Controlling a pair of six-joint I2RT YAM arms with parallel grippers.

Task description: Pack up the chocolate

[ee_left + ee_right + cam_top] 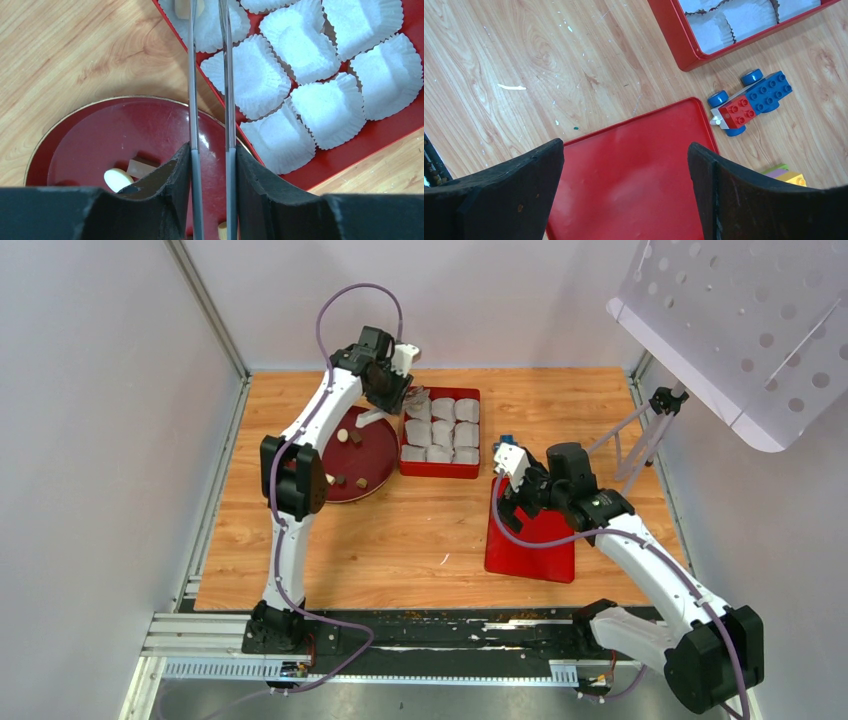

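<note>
My left gripper (pixel 212 151) is shut on a pair of thin metal tongs (pixel 226 75) that reach over the corner of the red box (pixel 320 167). A pale tan chocolate (pixel 182 7) sits at the tong tips, over the corner paper cup (pixel 212 27); I cannot tell whether it is pinched or resting. More chocolates lie on the dark red round plate (pixel 372 462): a pale one (pixel 118 178), a tan one (pixel 140 167), and brown and pale lumps (pixel 356 437). My left gripper (pixel 385 380) hangs at the box's far left corner. My right gripper (pixel 625 145) is open and empty above the red lid (pixel 634 180).
The red box (pixel 441 472) holds several white crinkled paper cups (pixel 250 75). The red lid (pixel 530 545) lies to the right of centre. Toy blocks (pixel 751 100) lie between the box and the lid, with more (pixel 789 175) beside them. A perforated panel on a stand (pixel 740 320) is at the far right.
</note>
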